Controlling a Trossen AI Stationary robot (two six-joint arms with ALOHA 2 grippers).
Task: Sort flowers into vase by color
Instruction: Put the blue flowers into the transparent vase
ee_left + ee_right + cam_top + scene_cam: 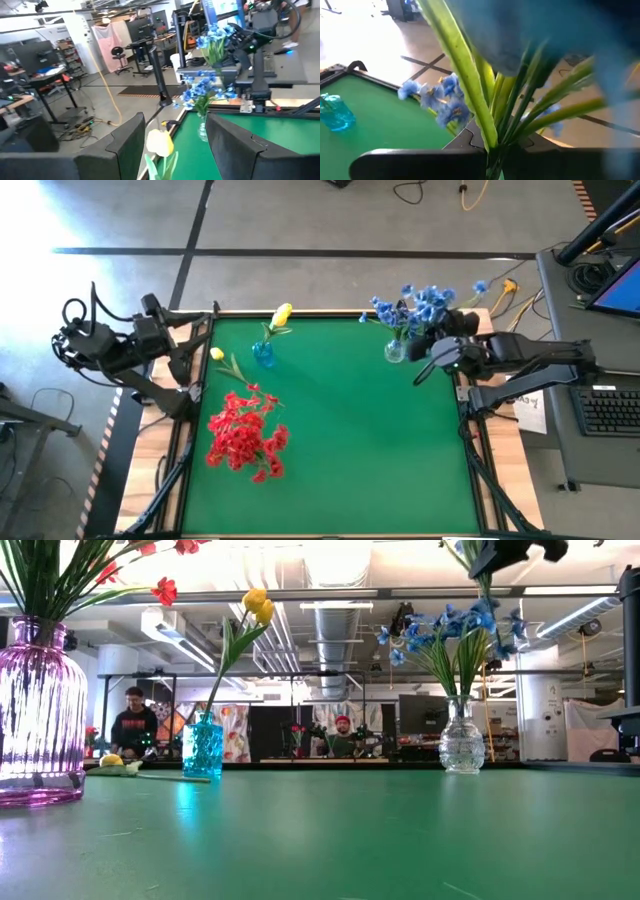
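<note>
The green table (380,450) carries three vases. A purple vase (38,710) near the left edge holds the big bunch of red flowers (245,435). At the far right corner a clear vase (461,740) holds the blue flowers (420,305), and a small blue vase (263,355) near the far left corner holds two yellow flowers (282,315); a third yellow flower (222,358) lies flat on the cloth just beside it. The right gripper (438,348) sits at the clear vase, fingers pinched together on a blue flower stem (470,75) above its mouth. The left gripper (192,345) waits over the far left edge, fingers parted and holding nothing.
</note>
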